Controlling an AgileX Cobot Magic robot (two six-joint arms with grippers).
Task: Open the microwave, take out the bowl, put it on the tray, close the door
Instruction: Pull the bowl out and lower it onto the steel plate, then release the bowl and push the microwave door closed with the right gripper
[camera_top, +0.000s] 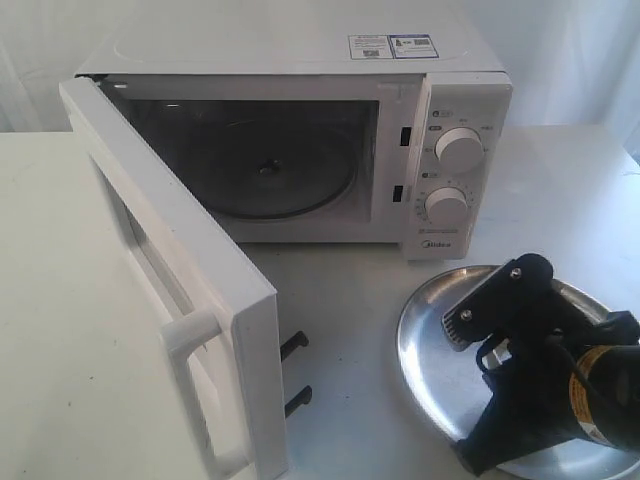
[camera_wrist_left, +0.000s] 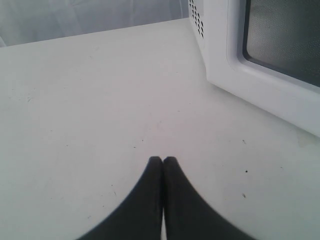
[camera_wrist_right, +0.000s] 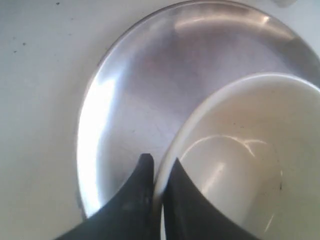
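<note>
The white microwave (camera_top: 250, 50) stands at the back with its door (camera_top: 150, 240) swung wide open toward the front left; the cavity holds only the glass turntable (camera_top: 270, 170). The steel tray (camera_top: 425, 340) lies at the front right. Over it, my right gripper (camera_wrist_right: 159, 162) is shut on the rim of the cream bowl (camera_wrist_right: 240, 165), one finger inside and one outside. The tray (camera_wrist_right: 145, 85) shows below the bowl; I cannot tell whether they touch. In the exterior view the right arm (camera_top: 540, 380) hides the bowl. My left gripper (camera_wrist_left: 163, 160) is shut on nothing, well above the table beside the door (camera_wrist_left: 280, 80).
The door's bar handle (camera_top: 190, 380) juts to the left and two black latch hooks (camera_top: 296, 345) to the right. Two white knobs (camera_top: 460, 150) sit on the control panel. Bare white table (camera_top: 340, 330) lies between door and tray. The left gripper does not show in the exterior view.
</note>
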